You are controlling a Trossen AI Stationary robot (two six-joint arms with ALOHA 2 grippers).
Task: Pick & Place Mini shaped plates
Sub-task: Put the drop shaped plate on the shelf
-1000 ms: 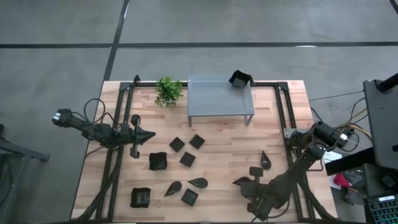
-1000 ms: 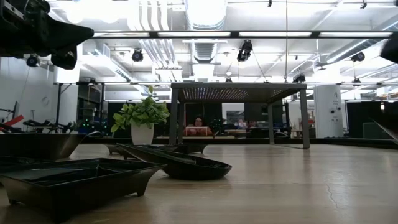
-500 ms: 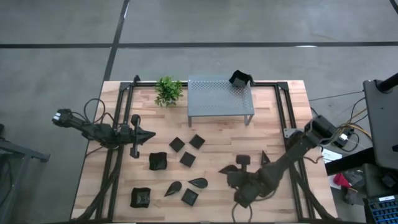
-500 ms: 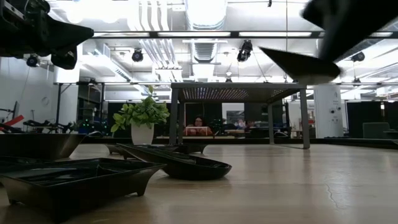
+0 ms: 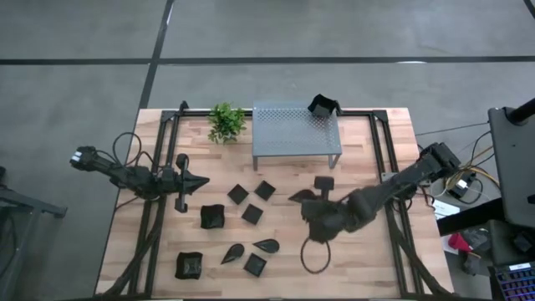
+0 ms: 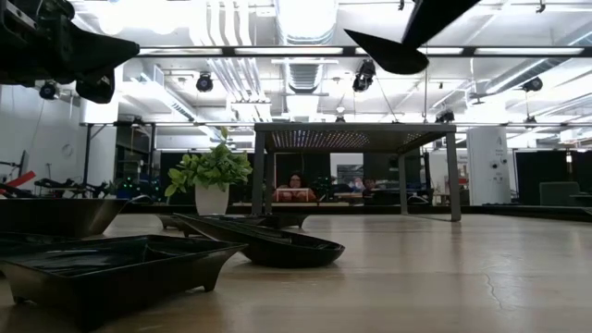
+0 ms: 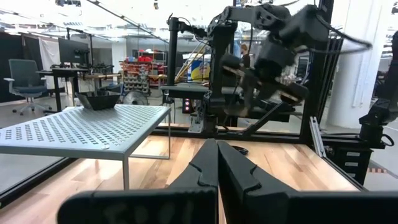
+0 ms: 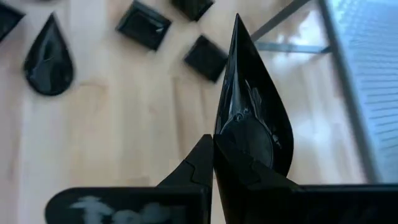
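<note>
My right gripper (image 5: 308, 206) hangs over the middle of the table, in front of the grey perforated shelf (image 5: 297, 134), shut on a black teardrop plate (image 8: 252, 118). In the low view this plate (image 6: 396, 51) rides high above the table. Several more black mini plates lie flat on the wood at the near left: squares (image 5: 252, 213), teardrops (image 5: 267, 246) and deeper dishes (image 5: 189, 265). One dish (image 5: 322, 106) rests on the shelf's far right corner. My left gripper (image 5: 199, 180) waits shut at the left, holding nothing. My right gripper pinches the teardrop plate by the rim at its wide, rounded end (image 8: 231, 144) between its two fingers. The fingers slant down from the table's right side. The plate is clear of the table and is tilted, its pointed tip (image 8: 237, 22) away from the fingers.
A small green plant (image 5: 226, 121) stands left of the shelf at the far edge. Black frame rails (image 5: 380, 159) run along the table's left and right sides. Another black teardrop plate lies on the wood between the shelf and the near right corner.
My right gripper has risen from low over the near right part of the table. It has swung toward the far left, to the table's middle in front of the shelf. It stays shut on the teardrop plate, which has gone up with it.
</note>
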